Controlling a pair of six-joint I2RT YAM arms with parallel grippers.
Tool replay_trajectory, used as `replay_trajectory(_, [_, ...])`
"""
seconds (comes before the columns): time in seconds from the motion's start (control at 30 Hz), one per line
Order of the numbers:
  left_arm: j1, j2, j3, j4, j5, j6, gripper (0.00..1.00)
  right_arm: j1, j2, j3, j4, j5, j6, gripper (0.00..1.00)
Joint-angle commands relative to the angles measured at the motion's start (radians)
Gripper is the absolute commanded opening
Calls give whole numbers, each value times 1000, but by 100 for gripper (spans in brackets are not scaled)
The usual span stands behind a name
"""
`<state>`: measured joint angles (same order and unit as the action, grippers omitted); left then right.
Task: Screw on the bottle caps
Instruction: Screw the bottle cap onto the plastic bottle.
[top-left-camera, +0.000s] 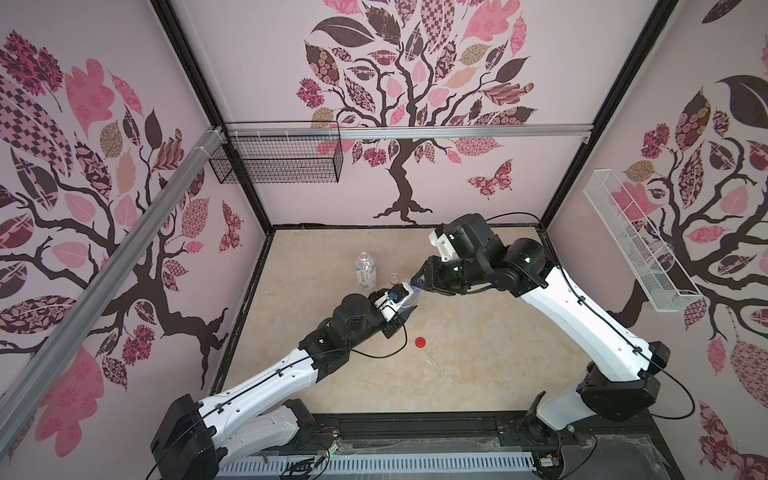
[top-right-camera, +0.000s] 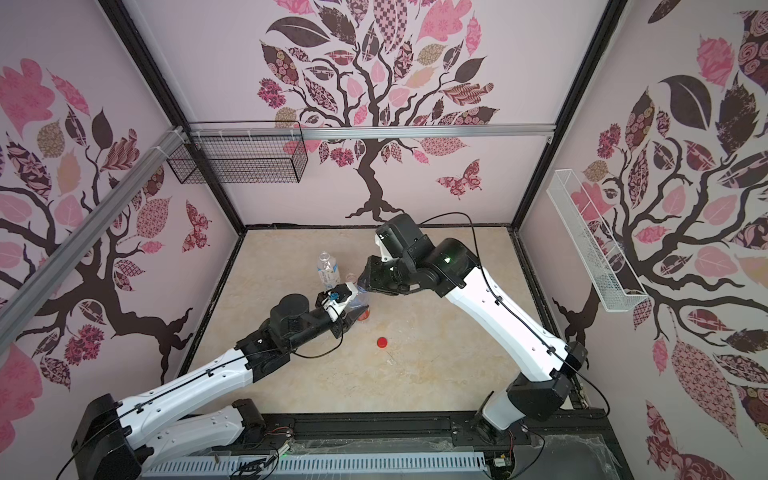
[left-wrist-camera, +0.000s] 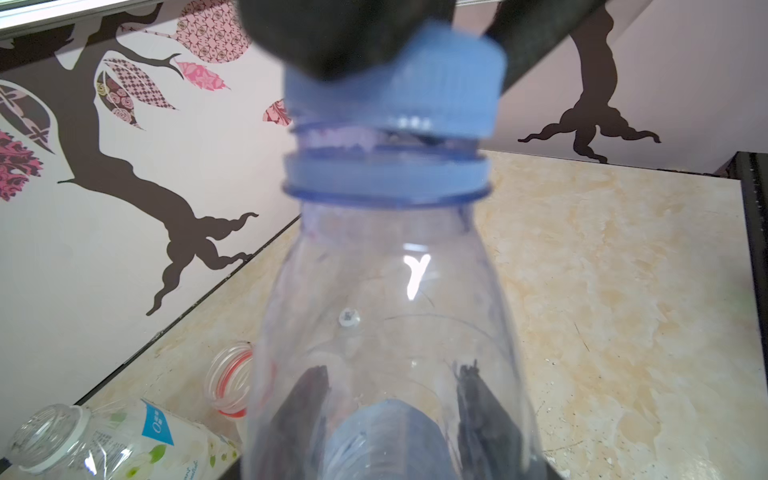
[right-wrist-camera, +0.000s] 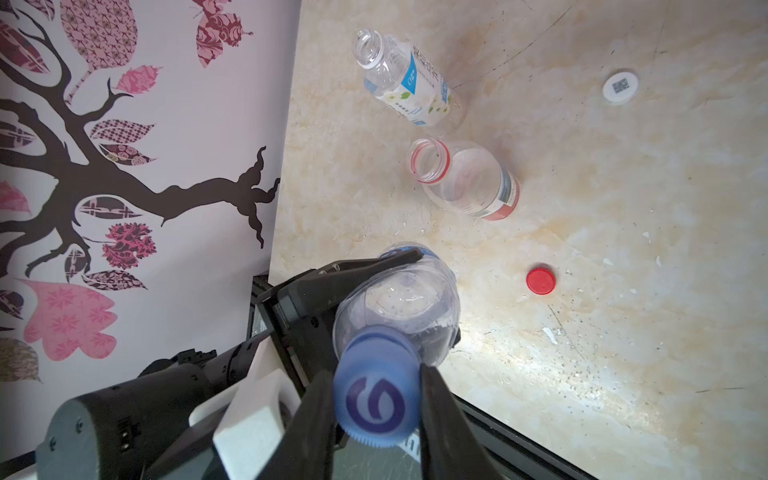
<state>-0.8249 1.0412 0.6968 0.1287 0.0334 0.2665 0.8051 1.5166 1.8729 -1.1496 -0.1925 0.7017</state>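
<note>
Capping the bluish bottle (left-wrist-camera: 382, 291) with both arms, not screwed down yet.

Gripping that bottle round its body with the left pincer (right-wrist-camera: 428, 297), closed in tight on the clear plastic, neck aimed at the right pincer (right-wrist-camera: 376, 374). Pinching the blue cap (left-wrist-camera: 436, 83) in the right pincer, closed nearly all the way with the cap squeezed in between, and sitting it crooked on the neck with bare thread under one edge. Leaving the red cap (right-wrist-camera: 540, 281) flat on the counter (right-wrist-camera: 623, 353), near the left pincer on the robot's side. Seeing the red-labelled bottle (right-wrist-camera: 469, 183) and the taller bottle (right-wrist-camera: 407, 79) upright and open just past the left pincer, toward the back wall. Spotting the white cap (right-wrist-camera: 620, 86) only in the wrist views, well apart from both pincers.
</note>
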Motion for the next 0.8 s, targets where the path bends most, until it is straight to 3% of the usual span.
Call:
replay_trajectory(0.0, [-14, -85, 24, 226, 24, 55, 53, -35, -8, -37, -68, 23, 56, 36])
replay_trajectory(0.17, [-14, -157, -16, 42, 64, 24, 52, -50, -21, 91, -105, 15, -104, 63])
replay_trajectory(0.33, [-2, -190, -14, -153, 172, 3, 52, -49, -41, 156, -128, -27, -286, 80])
replay_trajectory(0.47, [82, -175, 20, -278, 335, -29, 52, -50, -98, 160, -98, -140, -556, 82])
replay_trajectory(0.57, [155, -159, 57, -342, 461, -28, 52, -50, -172, 73, -67, -212, -795, 83])
replay_trajectory(0.67, [164, -129, 112, -435, 533, 30, 52, -48, -244, -49, -32, -293, -1044, 82])
replay_trajectory(0.77, [165, -105, 139, -464, 611, 62, 52, -48, -247, -105, 3, -291, -1182, 82])
